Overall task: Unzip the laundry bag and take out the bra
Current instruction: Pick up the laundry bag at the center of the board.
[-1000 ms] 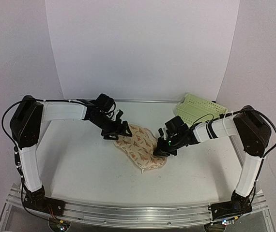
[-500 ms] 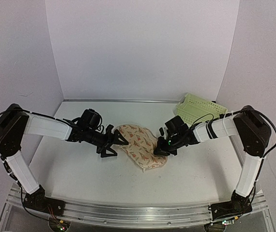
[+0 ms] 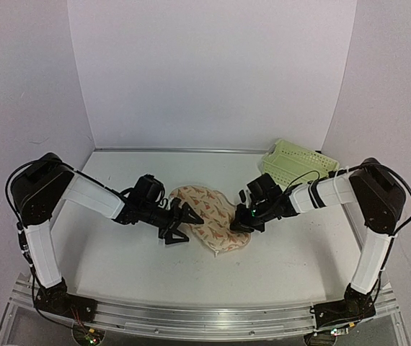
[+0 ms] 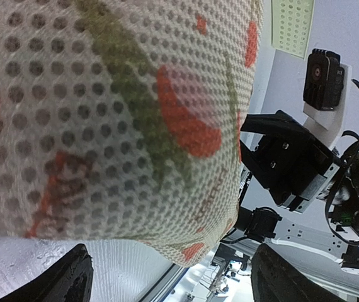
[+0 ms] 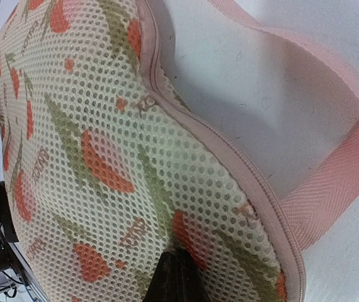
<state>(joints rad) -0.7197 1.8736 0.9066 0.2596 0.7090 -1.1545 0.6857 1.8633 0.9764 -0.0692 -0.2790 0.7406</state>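
We have the laundry bag (image 3: 207, 210) lying flat at the middle of the table (image 3: 112, 252). It looks zipped shut as far as we can tell. No bra is in sight, and we judge that it is inside. The pale-green basket (image 3: 297, 164) sits well apart, toward 1 o'clock of the bag.

Our right gripper (image 3: 240, 225) is at the bag's 4 o'clock edge, jaws closed tight, its tip down on the printed mesh. In its wrist view the dark tip meets the mesh just inside the pinkish zip rim (image 5: 230, 160), with the pink loop (image 5: 330, 201) lying off at 3 o'clock. Whether it pinches a fold or merely pins the bag, we cannot tell.

Our left gripper (image 3: 189, 225) is at the bag's 8 o'clock edge, spread wide with nothing between the jaws. Its wrist view is filled with mesh, and its fingers (image 4: 72, 280) show clear of the fabric.

We judge the step in hand to be finding and taking the zip pull, which we cannot make out in any view. To do it well, we should keep the right gripper as a steady anchor and not let it drag the bag. We should also work the left one along the rim rather than across the mesh face. We should close only on the pull, never on a pinch of mesh, then draw low and along the rim's curve. The bag is soft, so it will likely bunch if the anchor slips.
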